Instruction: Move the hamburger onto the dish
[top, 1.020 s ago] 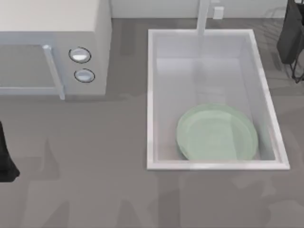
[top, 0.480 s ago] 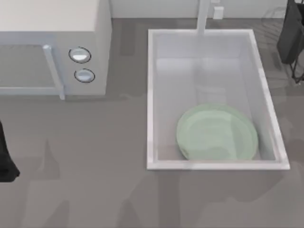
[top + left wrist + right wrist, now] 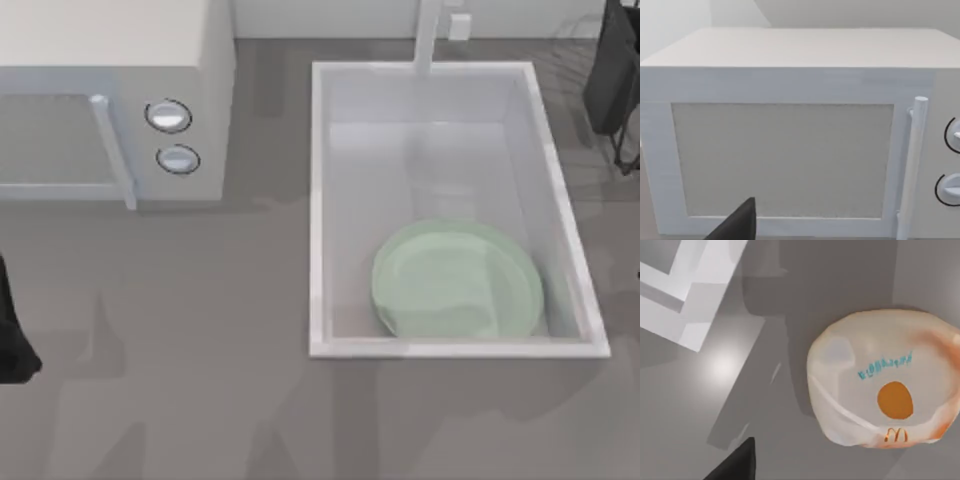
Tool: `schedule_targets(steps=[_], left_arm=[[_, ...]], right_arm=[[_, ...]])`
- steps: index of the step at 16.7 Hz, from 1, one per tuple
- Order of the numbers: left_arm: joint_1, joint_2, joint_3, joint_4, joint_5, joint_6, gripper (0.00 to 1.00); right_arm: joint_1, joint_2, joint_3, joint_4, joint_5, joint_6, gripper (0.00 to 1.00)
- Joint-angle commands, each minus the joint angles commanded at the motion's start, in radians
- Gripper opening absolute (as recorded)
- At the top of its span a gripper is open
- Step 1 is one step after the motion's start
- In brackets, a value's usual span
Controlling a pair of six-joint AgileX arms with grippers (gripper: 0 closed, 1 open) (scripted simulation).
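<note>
The hamburger (image 3: 885,390) is a rounded tan, wrapped item with an orange dot and orange edges. It lies on the grey counter in the right wrist view, close below my right gripper and beside a corner of the sink (image 3: 685,295). The dish (image 3: 457,280) is a large pale green plate with a raised rim, lying in the near end of the sink. My right arm (image 3: 612,80) is at the far right edge of the top view. My left arm (image 3: 10,335) stays parked at the left edge, facing the microwave (image 3: 785,150).
A white microwave (image 3: 110,100) with a bar handle and two round knobs stands at the back left. The white sink (image 3: 318,210) has raised walls, with a tap (image 3: 430,35) at its far end. Open grey counter lies in front of both.
</note>
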Motion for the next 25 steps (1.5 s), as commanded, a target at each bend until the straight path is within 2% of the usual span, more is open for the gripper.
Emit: schedule_targets(steps=[7,13,25], left_arm=[[0.000,0.000,0.000,0.000,0.000,0.000,1.00],[0.000,0.000,0.000,0.000,0.000,0.000,1.00],[0.000,0.000,0.000,0.000,0.000,0.000,1.00]], right_arm=[[-0.002,0.125,-0.126,0.261,0.001,0.001,1.00],[-0.002,0.148,-0.148,0.299,0.001,0.001,1.00],[-0.002,0.148,-0.148,0.299,0.001,0.001,0.10]])
